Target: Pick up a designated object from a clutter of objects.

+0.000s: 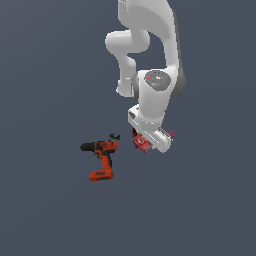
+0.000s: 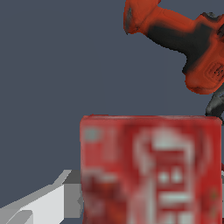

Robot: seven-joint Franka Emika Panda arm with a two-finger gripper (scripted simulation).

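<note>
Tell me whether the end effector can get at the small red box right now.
Probably yes. The end effector is already down at the red box, which fills the wrist view. The power drill lies apart, leaving the way free.

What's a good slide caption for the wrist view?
Red box fills the hand's close view, power drill lying beyond.

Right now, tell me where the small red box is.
In the exterior view the small red box sits under the gripper, to the exterior view's right of the power drill; it fills the wrist view.
</note>
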